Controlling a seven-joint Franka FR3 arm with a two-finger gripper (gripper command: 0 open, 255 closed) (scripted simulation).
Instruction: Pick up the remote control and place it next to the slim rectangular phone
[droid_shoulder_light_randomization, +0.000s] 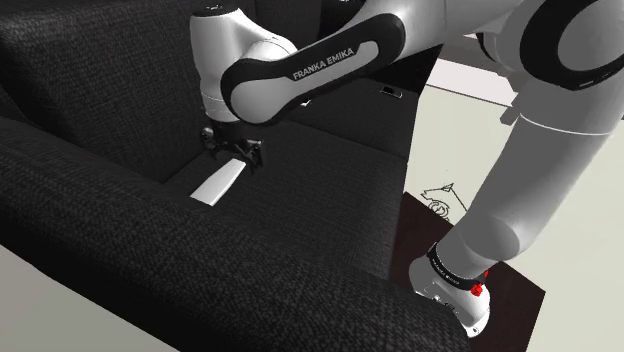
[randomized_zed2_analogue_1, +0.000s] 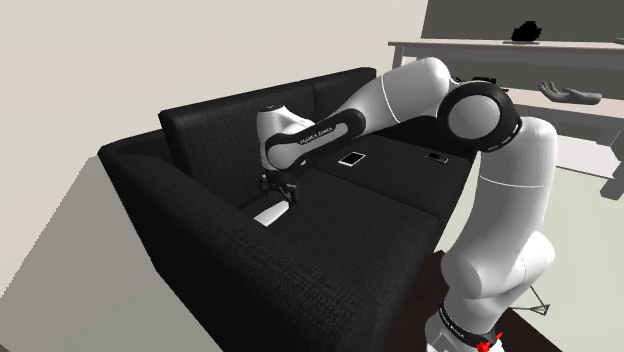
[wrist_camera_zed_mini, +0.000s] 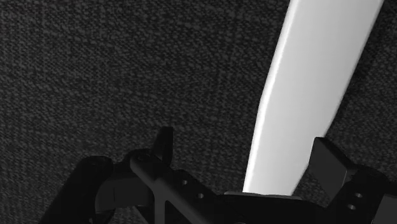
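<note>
Starting at the second exterior view's left, the black woven-fabric sofa (randomized_zed2_analogue_1: 190, 205) runs across the picture. On its left seat cushion lies the task's item, a long, flat, plain white remote control (randomized_zed2_analogue_1: 270, 212). It rests on the fabric and is not lifted.

Right over its far end hangs the all-black two-finger gripper (randomized_zed2_analogue_1: 281, 192), pointing straight down. From the wrist view, the fingers (wrist_camera_zed_mini: 164, 143) stand apart, one on each side of the remote. One is well clear of the remote's edge, the other right up against it, so the jaws are spread and clasp nothing.

Further right, on the next cushion, sits the slim dark rectangular phone with a pale rim (randomized_zed2_analogue_1: 351, 159), well apart from the remote. Beyond it is a smaller dark-edged flat device (randomized_zed2_analogue_1: 435, 156), near the sofa's right end.

The white Franka arm (randomized_zed2_analogue_1: 400, 100) arches over both. Behind it, a pale shelf unit (randomized_zed2_analogue_1: 470, 45) carries a lumpy black object (randomized_zed2_analogue_1: 525, 33) and a low grey one (randomized_zed2_analogue_1: 570, 93).
</note>
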